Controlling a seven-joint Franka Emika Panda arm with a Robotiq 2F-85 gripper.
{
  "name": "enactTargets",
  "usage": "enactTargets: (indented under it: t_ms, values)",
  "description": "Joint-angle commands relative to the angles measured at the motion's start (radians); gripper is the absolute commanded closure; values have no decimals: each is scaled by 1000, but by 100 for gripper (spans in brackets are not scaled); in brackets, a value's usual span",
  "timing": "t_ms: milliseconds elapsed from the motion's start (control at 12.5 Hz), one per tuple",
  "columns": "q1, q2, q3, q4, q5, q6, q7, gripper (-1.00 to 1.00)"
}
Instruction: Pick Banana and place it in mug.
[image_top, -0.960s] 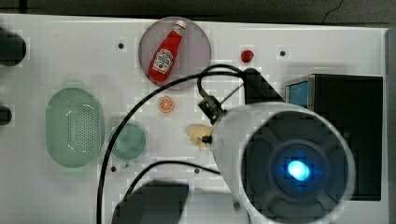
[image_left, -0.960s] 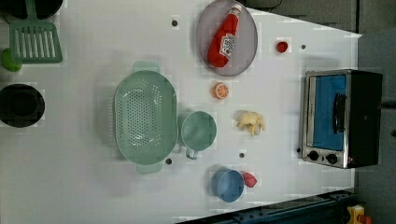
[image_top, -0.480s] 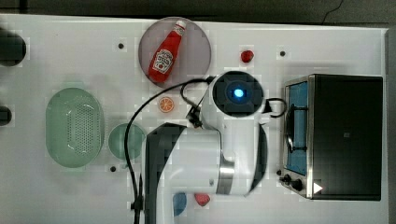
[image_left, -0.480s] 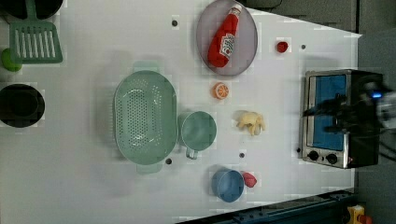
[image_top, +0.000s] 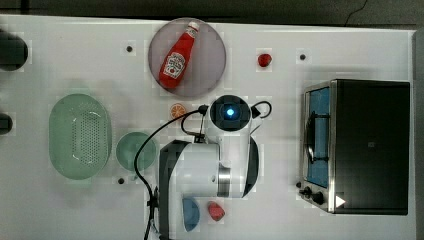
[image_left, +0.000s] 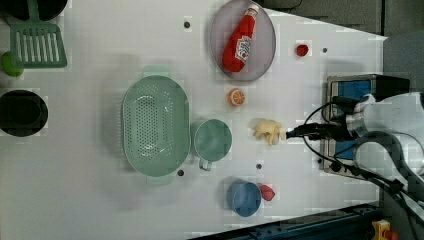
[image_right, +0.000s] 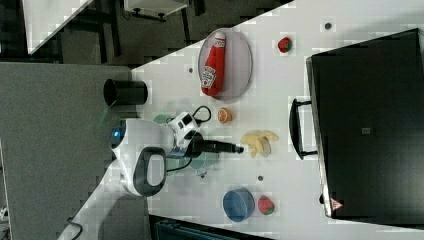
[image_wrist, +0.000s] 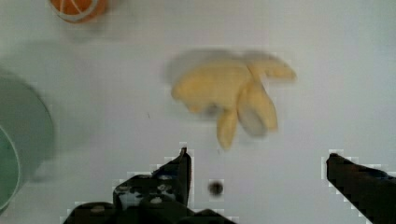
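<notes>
The banana (image_left: 267, 131) is a pale yellow peeled toy lying on the white table, to the right of the mug (image_left: 212, 141) in the left view. It also shows in the right view as the banana (image_right: 259, 141). My gripper (image_wrist: 257, 172) hovers over the table close beside the banana (image_wrist: 233, 95). Its fingers (image_wrist: 177, 170) stand wide apart and open with nothing between them. In the left view the gripper (image_left: 292, 134) reaches in from the right, its tip just short of the fruit. In the top view the arm (image_top: 230, 112) hides the banana, and the mint-green mug (image_top: 135, 151) sits to its left.
An orange slice (image_left: 236, 97) lies just above the banana in the left view. A green perforated basket (image_left: 155, 125) touches the mug's left. A ketchup bottle (image_left: 240, 40) rests on a grey plate. A blue cup (image_left: 244, 197), a red toy (image_left: 267, 191) and a toaster oven (image_top: 360, 145) stand nearby.
The arm has come down over the table's middle. In the left view it entered from the right and reached the banana. The fingers stayed open.
</notes>
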Motion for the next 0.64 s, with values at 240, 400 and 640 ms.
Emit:
enactTargets:
  t_ms: [240, 400, 640]
  values:
    - [-14, 102, -11, -60, 5, 249, -343, -100]
    - [-14, 165, -17, -66, 4, 319, -380, -100]
    - [-14, 238, -21, -67, 4, 381, -380, -100]
